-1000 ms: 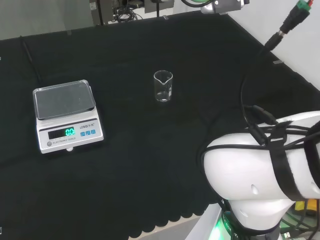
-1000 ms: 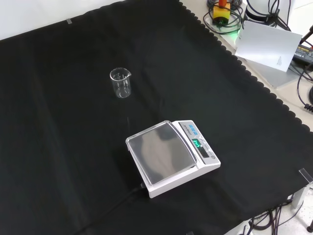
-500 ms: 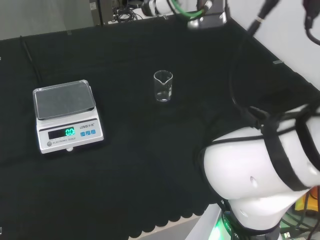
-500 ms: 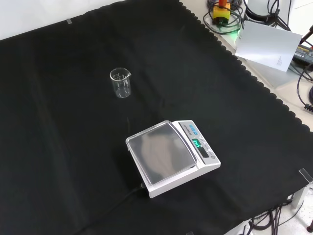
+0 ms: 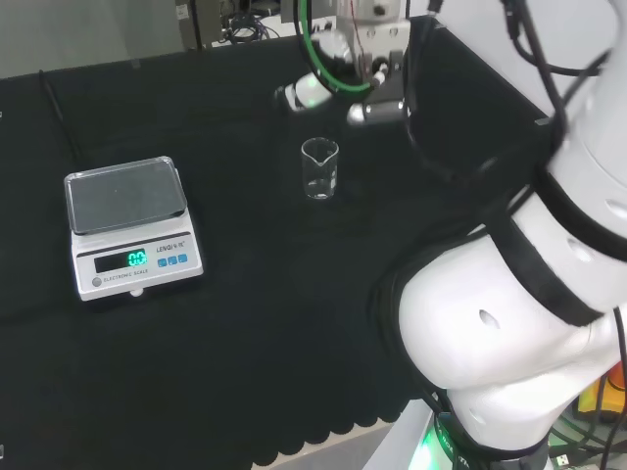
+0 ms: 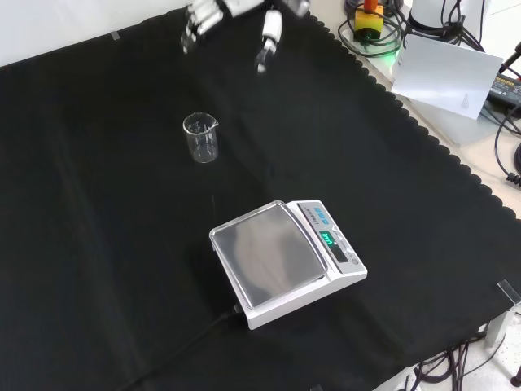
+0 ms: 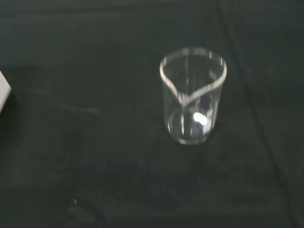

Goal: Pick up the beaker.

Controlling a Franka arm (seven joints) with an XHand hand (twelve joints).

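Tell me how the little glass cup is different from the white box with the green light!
The beaker is clear glass you can see through; the scale is solid white with a grey top. The beaker is a tall, round, open cup; the scale is low, flat and squarish. The scale shows a lit green display; the beaker has no light and looks empty. Both sit on the black cloth, apart from each other, and nothing touches either.

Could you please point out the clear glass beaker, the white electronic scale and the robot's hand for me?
Clear glass beaker (image 6: 201, 138), front view, on its side wall.
White electronic scale (image 6: 269, 254), front view, on its grey weighing pan.
Black and white hand (image 6: 213, 11), front view, on its fingers.
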